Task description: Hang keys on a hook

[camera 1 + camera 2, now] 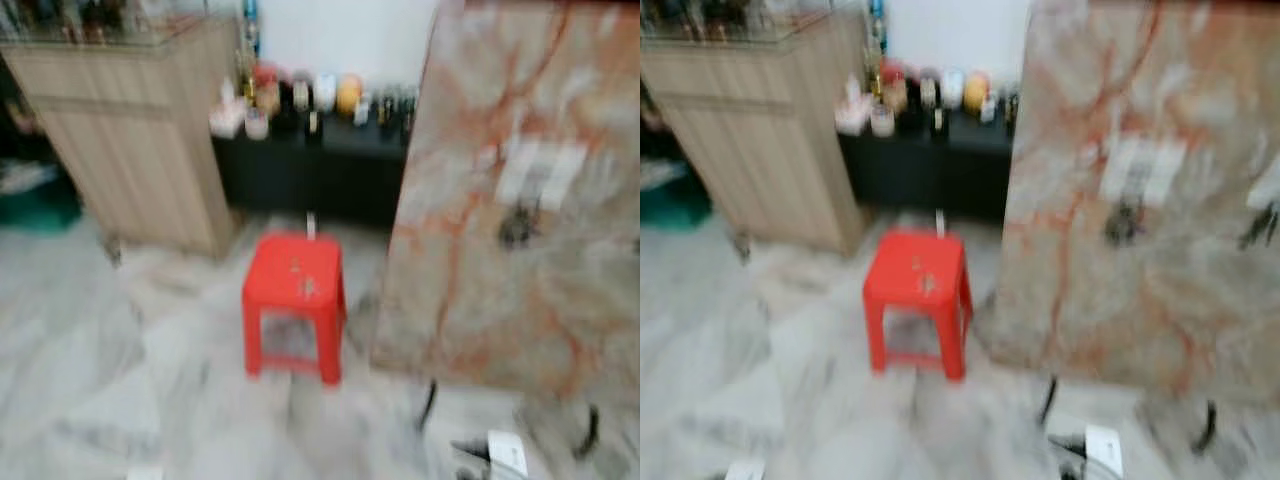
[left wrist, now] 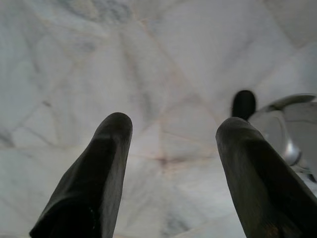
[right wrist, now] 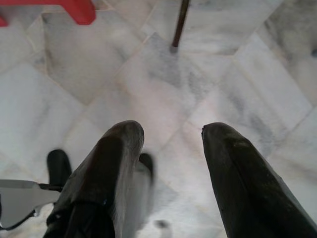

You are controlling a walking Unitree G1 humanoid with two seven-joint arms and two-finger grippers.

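Both head views are blurred. A small dark object lies on the marble tabletop at the right, beside white patches; I cannot tell whether it is the keys. The red plastic stool stands mid-floor with small marks on its seat. I can make out no hook. My left gripper hangs open above the marble floor, nothing between its fingers. My right gripper is open too, over floor tiles near a corner of the red stool and a dark table leg.
A tall wooden cabinet stands at the left. A low black shelf with several bottles and jars runs along the back wall. My white right gripper with dark fingers is above the floor by the table legs. Open marble floor spreads left of the stool.
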